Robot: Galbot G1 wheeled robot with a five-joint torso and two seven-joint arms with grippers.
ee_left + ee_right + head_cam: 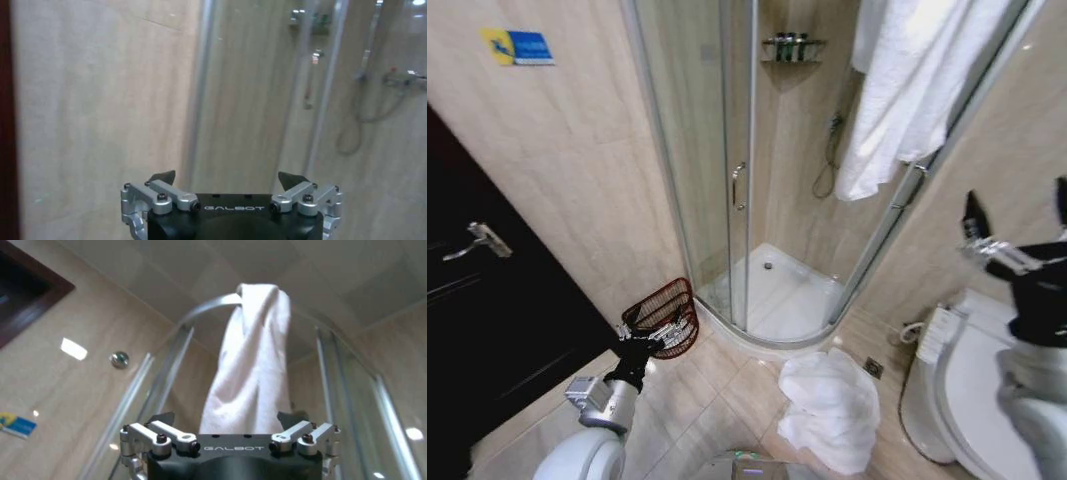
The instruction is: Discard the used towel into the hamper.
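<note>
Left claw (659, 335) overlaps hamper (664, 317).

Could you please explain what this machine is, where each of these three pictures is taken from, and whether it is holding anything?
This is a wheeled robot with two arms, standing in a bathroom. The head view looks down from its head: the left gripper is low, by the hamper, a reddish-brown wire basket on the floor beside the shower stall. The right gripper is raised near the toilet. A crumpled towel lies on the floor tiles; another towel hangs over the shower frame. The other two pictures come from cameras on each wrist. Both show open, empty grippers: the left faces the shower glass, the right points up at the hanging towel.
</note>
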